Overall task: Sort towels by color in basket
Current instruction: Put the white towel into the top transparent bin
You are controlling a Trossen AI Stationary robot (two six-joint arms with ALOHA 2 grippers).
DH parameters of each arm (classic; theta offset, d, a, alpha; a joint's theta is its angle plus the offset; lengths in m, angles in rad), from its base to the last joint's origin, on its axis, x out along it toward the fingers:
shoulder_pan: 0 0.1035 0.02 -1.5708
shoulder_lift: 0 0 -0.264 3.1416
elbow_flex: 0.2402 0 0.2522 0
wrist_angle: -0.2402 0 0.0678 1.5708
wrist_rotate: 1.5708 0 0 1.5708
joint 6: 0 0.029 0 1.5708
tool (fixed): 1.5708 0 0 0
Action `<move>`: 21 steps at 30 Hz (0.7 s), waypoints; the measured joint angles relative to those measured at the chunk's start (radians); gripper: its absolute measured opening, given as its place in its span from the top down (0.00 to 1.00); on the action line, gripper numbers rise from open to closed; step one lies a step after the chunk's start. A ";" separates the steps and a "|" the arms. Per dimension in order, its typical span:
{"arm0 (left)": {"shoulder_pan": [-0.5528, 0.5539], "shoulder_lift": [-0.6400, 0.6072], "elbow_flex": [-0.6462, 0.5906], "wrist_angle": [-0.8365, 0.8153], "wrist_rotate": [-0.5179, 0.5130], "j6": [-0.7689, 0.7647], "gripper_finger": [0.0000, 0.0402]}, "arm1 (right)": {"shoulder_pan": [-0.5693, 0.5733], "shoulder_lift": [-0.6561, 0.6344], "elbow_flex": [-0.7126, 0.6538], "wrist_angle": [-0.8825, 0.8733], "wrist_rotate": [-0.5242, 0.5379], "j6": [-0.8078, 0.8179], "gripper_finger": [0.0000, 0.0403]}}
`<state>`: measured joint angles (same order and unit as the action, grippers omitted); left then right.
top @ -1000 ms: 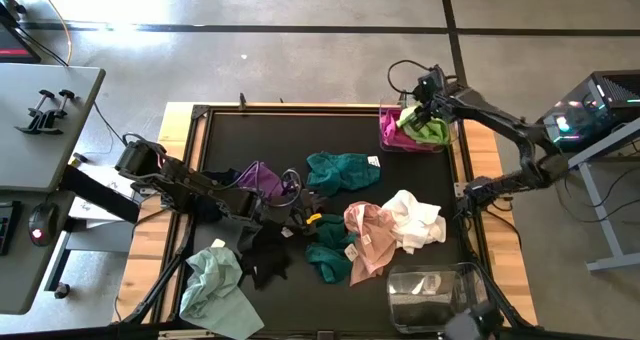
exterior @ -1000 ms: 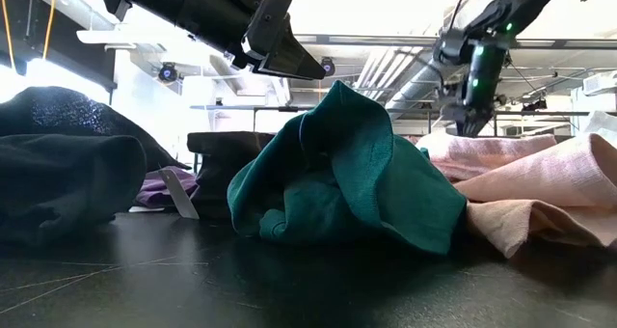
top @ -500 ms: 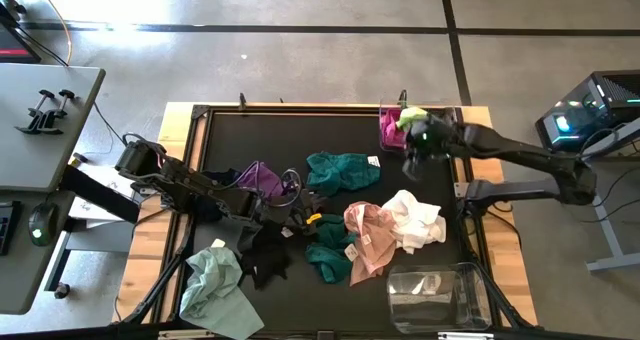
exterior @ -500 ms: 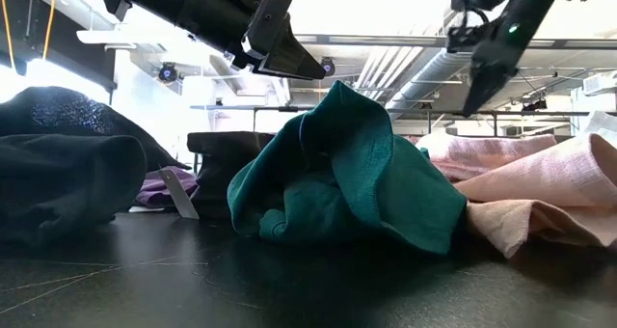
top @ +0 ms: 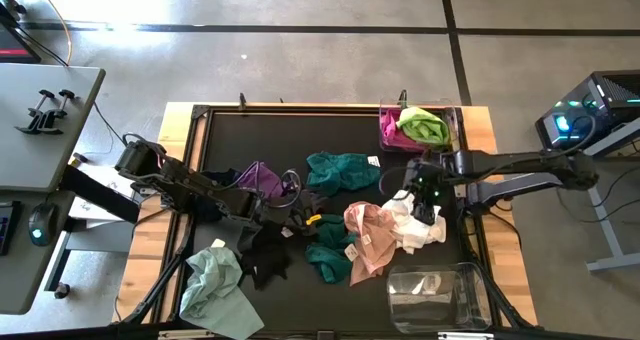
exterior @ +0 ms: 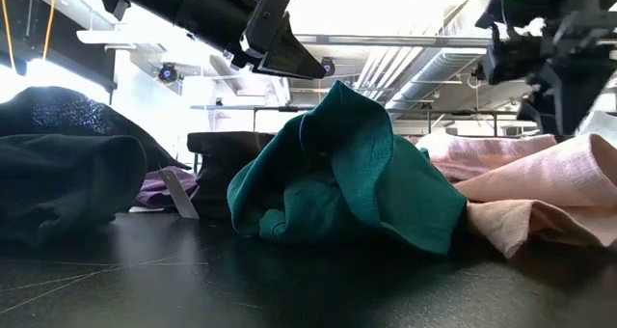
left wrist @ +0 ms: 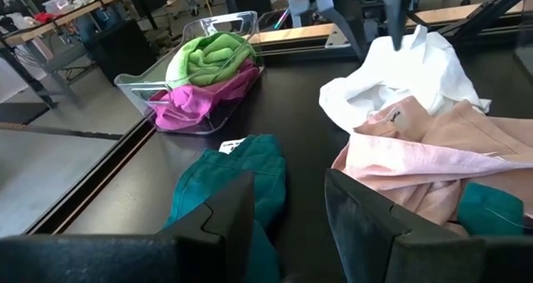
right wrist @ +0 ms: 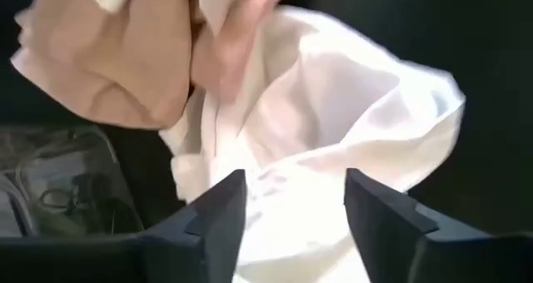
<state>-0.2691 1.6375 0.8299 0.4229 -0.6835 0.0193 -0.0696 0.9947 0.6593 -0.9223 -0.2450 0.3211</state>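
**Right gripper spread over white towel, left arm parked mid-table**

Near edge of the black table top [top: 230, 130]: crumpled pale mint soft towel [top: 213, 285] at the left corner, long axis running near to far; clear plastic bin [top: 437, 298] at the right corner with something pale inside, cannot tell what.

Next row: black cloth towel [top: 262, 258] beside the mint one, a bunched dark teal towel [top: 327, 256], then the pale pink towel [top: 366, 236], long axis running from the near edge toward the far edge, touching the teal one.

Crumpled white soft towel [top: 420, 223] lies just right of the pink, overlapping it. Right gripper [right wrist: 293, 201] hangs directly above the white towel, fingers spread apart, nothing between them; touching the cloth or not, cannot tell.

Left gripper [left wrist: 287, 212] sits at mid-table over the dark cloths, fingers parted, holding nothing. Purple towel [top: 260, 179] lies just beside that arm.

Farther back: second teal towel [top: 343, 169], long axis across the table, white tag at its right end.

Far right corner: clear plastic basket [top: 384, 140] holding a magenta towel [top: 392, 133] with a lime green towel [top: 424, 126] on top.
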 joint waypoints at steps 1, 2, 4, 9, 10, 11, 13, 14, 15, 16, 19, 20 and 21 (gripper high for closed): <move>0.000 0.000 0.000 0.000 0.000 0.000 0.67 | 0.019 0.006 -0.010 0.005 0.006 0.016 0.46; 0.000 0.000 0.000 -0.001 0.000 0.000 0.67 | 0.038 0.014 -0.018 0.014 0.010 0.020 0.43; 0.000 0.000 0.000 -0.002 0.000 0.000 0.67 | 0.084 0.039 -0.028 0.044 0.024 0.020 0.40; 0.000 0.000 0.000 -0.005 0.000 -0.008 0.67 | 0.211 0.139 -0.026 0.088 0.136 0.022 0.39; 0.000 0.000 0.000 -0.005 0.000 -0.008 0.67 | 0.233 0.162 -0.025 0.092 0.160 0.022 0.39; 0.000 0.000 0.000 -0.006 0.000 -0.008 0.67 | 0.254 0.187 -0.025 0.092 0.177 0.022 0.40; 0.000 0.000 0.000 -0.006 0.000 -0.008 0.67 | 0.285 0.237 -0.025 0.091 0.189 0.021 0.41; 0.000 0.000 0.000 -0.006 0.000 -0.008 0.67 | 0.297 0.261 -0.028 0.096 0.189 0.023 0.42; 0.000 0.000 0.000 -0.006 0.001 -0.008 0.67 | 0.306 0.283 -0.032 0.103 0.189 0.030 0.43; 0.000 0.000 0.000 -0.006 0.000 -0.007 0.67 | 0.312 0.307 -0.040 0.117 0.189 0.043 0.45; 0.000 0.000 0.000 -0.006 0.000 0.000 0.67 | 0.322 0.367 -0.065 0.166 0.186 0.083 0.51; 0.000 0.000 0.000 -0.006 0.000 0.000 0.67 | 0.324 0.383 -0.072 0.178 0.187 0.092 0.53; 0.000 0.000 0.000 -0.006 0.001 0.000 0.67 | 0.327 0.396 -0.075 0.182 0.195 0.102 0.56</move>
<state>-0.2687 1.6375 0.8299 0.4171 -0.6827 0.0193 0.2570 1.3906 0.5846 -0.7401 -0.0503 0.4231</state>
